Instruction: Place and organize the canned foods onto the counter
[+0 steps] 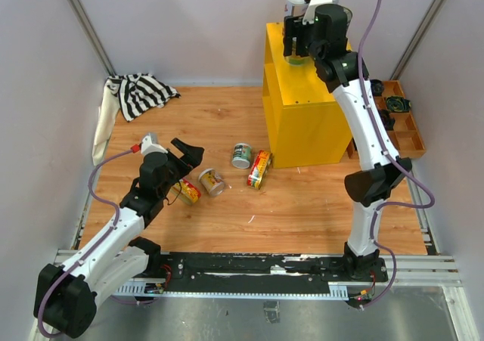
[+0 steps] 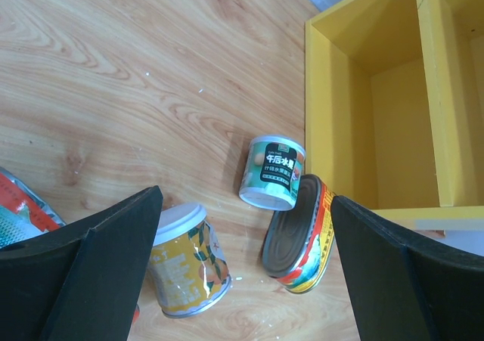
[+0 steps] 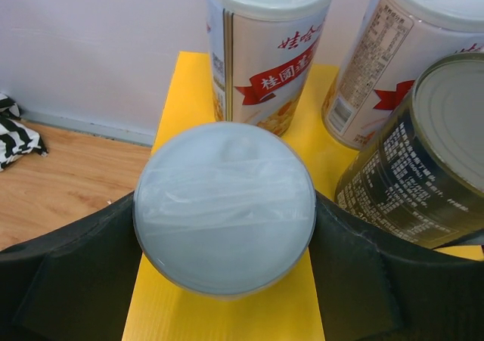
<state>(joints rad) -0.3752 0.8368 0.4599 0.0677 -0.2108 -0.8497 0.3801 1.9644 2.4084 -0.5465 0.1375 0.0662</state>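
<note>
The yellow counter (image 1: 302,114) stands at the back right. My right gripper (image 1: 299,54) is over its top, shut on a white-lidded can (image 3: 224,205) that rests on or just above the yellow top (image 3: 227,314). Two tall white-lidded cans (image 3: 268,46) (image 3: 401,54) and a dark metal-topped can (image 3: 431,152) stand behind it. My left gripper (image 1: 185,159) is open and empty above the floor. Below it lie a yellow white-lidded can (image 2: 185,261), a green can (image 2: 274,172), a flat yellow-and-red can (image 2: 299,235) and another red-labelled can (image 2: 23,205).
A striped cloth (image 1: 140,91) lies at the back left. A brown wooden tray (image 1: 397,118) with black round parts sits right of the counter. The counter's open shelves (image 2: 378,91) face the floor cans. Walls close in on both sides.
</note>
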